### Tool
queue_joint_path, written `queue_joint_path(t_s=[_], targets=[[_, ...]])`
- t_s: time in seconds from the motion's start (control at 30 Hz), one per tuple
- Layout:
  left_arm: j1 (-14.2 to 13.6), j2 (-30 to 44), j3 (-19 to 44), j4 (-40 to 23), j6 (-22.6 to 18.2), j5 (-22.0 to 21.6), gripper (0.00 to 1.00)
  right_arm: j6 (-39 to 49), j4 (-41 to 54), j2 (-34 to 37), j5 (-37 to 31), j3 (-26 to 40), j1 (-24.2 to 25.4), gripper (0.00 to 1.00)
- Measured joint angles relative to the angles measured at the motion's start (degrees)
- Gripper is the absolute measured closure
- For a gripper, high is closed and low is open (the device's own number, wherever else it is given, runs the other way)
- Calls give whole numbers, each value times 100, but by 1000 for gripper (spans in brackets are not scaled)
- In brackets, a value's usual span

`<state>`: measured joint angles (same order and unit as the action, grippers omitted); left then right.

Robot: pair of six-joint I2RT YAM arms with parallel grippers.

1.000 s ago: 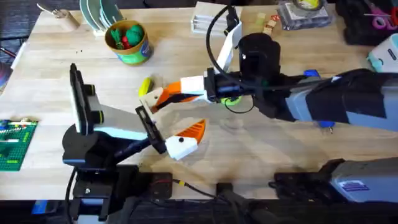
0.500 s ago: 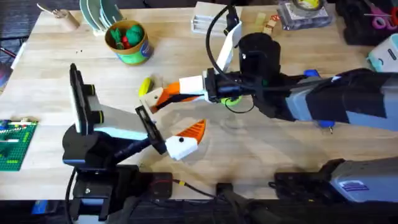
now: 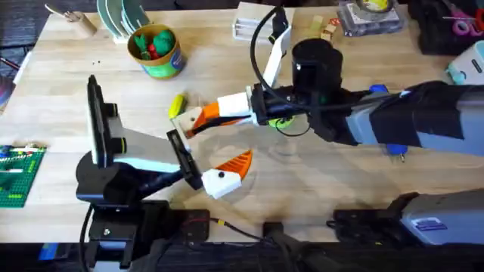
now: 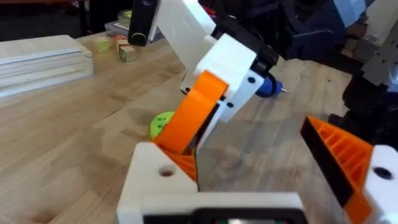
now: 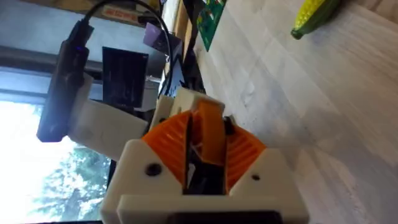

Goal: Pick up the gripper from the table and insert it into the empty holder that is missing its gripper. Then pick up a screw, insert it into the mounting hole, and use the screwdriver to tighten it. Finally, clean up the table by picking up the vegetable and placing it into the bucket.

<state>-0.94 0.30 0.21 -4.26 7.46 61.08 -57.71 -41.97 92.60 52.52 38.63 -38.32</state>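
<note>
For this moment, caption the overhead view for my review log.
Right gripper is near the vegetable; left gripper waits below.

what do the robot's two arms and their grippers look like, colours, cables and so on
Both arms are black with grey-white link covers. The left gripper has white blocky finger mounts; one carries an orange ribbed wedge-shaped pad. The right gripper has the same white mounts with orange pads. A black cable loops above the right arm's wrist, and a blue-purple label marks its base.
</note>
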Motion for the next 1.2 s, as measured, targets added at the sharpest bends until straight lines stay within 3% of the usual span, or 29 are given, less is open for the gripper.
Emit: queue_joint_path(t_s=[0.23, 0.53, 0.73, 0.97, 1.2], targets=[[-82, -1, 4, 20, -59, 265, 9, -169, -74, 32, 380, 0, 8, 632], [-150, -1, 7, 18, -65, 559, 8, -252, -107, 32, 585, 0, -56, 452], [-150, 0, 7, 18, -64, 583, 8, -274, -124, 32, 577, 0, 150, 77], [-150, -1, 7, 20, -66, 605, 8, -142, -125, 32, 106, 0, 677, 49], [-150, 1, 7, 20, -66, 625, 8, 1072, -326, 41, -336, 139, 1344, 45]])
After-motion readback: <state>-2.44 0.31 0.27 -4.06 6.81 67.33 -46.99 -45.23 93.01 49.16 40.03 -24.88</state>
